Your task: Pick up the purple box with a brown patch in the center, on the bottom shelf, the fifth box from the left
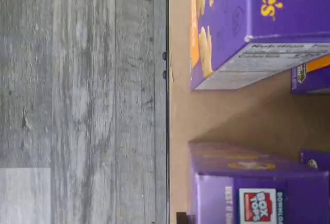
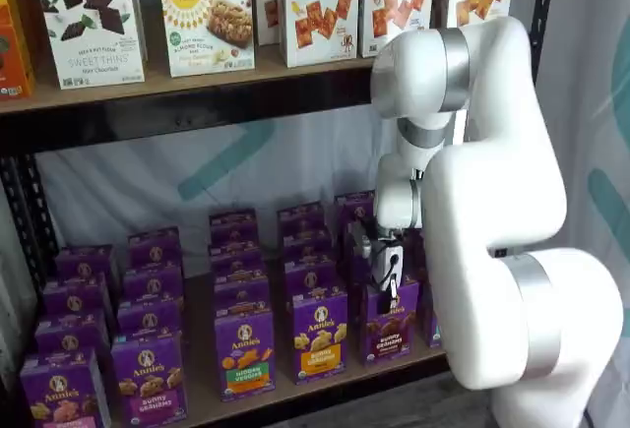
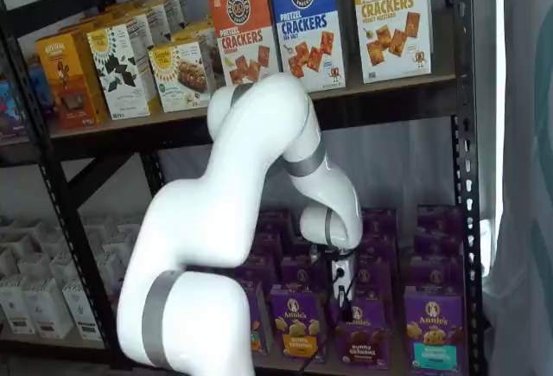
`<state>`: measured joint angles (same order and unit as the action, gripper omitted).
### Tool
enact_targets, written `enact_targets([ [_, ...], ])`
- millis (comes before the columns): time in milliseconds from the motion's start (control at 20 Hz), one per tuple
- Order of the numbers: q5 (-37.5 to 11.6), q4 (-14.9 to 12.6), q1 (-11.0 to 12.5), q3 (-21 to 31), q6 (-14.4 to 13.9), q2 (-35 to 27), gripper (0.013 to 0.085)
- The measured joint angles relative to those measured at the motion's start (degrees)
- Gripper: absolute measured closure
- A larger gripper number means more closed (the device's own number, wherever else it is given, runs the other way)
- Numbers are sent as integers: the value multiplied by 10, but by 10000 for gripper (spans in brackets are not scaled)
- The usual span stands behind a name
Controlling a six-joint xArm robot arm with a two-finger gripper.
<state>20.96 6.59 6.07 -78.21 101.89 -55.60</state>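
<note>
Plainly, the purple box with the brown patch (image 2: 389, 328) is standing upright at the front edge of the bottom shelf (image 2: 200, 349), heading its own column of like boxes. A box with an orange patch (image 2: 319, 335) is sitting just beside it at nine o'clock. In both shelf views the printed face is looking out toward the cameras, and the long axis is running vertically, from six o'clock up to twelve. The gripper (image 2: 393, 285) is hanging at twelve o'clock of the box, close over its top flap. Its black fingers are showing only as a dark, narrow shape, so I cannot tell whether they are apart or closed, nor whether they are touching the carton yet. The same is true in a shelf view (image 3: 346, 288), where the box (image 3: 361, 334) is sitting right below the fingers. The wrist view is showing purple carton tops and bare shelf board, with a black fingertip just showing at the bottom edge. As a judgement, this is looking like a light paperboard carton of snacks: stiff along its folded edges, yielding in the middle of its broad panels, and fairly slick with its glossy print. It is probably asking for a moderate squeeze across the thin depth near the top, front face to back face, where the folds are lending stiffness. Too hard a pinch is likely to dent it.
</note>
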Motion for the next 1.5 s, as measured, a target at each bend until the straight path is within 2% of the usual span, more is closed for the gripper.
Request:
enact_targets([
  [100, -3, 4, 0, 5, 4, 2, 570],
  [150, -3, 8, 0, 8, 7, 3, 610],
  [750, -6, 29, -2, 49, 25, 33, 610],
  [1100, -46, 27, -7, 128, 21, 83, 610],
  [1500, -69, 41, -15, 239, 28, 168, 610],
])
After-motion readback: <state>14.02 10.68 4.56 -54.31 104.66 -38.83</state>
